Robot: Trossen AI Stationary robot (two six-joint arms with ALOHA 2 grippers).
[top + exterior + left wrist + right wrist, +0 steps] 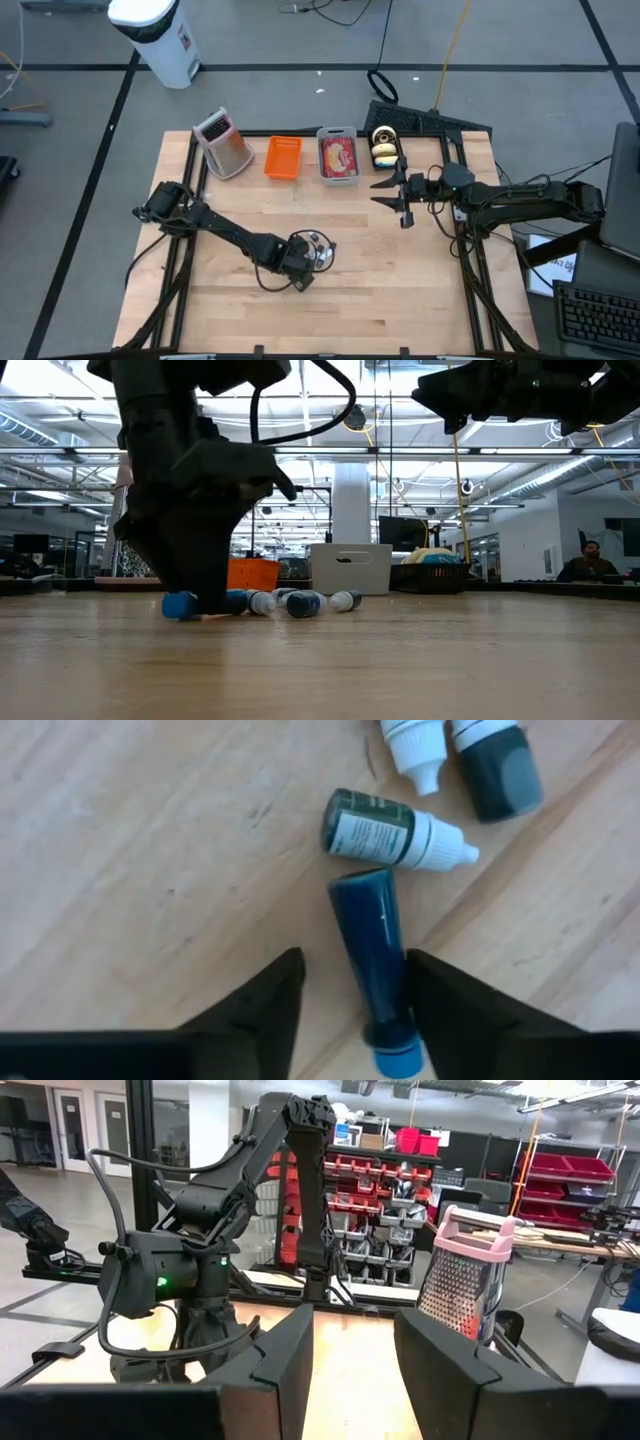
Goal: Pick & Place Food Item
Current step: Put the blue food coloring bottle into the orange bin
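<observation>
At the middle of the wooden table (400, 290), the left gripper (345, 1005) points down over a cluster of small bottles.

Between its two dark fingers (262, 1005), which stand partly open, lies a dark blue bottle (372, 952) with a blue cap, flat on the wood and close against one finger; whether the fingers actually press it cannot be told. Just beyond the fingertips lies a green bottle (385, 828) with a white nozzle, touching the blue one's far end, and past that two more bottles, one white-tipped (415, 745), one dark grey (495, 765). Well away from this gripper, along the table's far edge, stand a grater (224, 143), an orange basket (283, 158) and a grey tray (338, 157). The right gripper (402, 192) hangs raised over the table's right side, fingers partly apart and holding nothing.
</observation>
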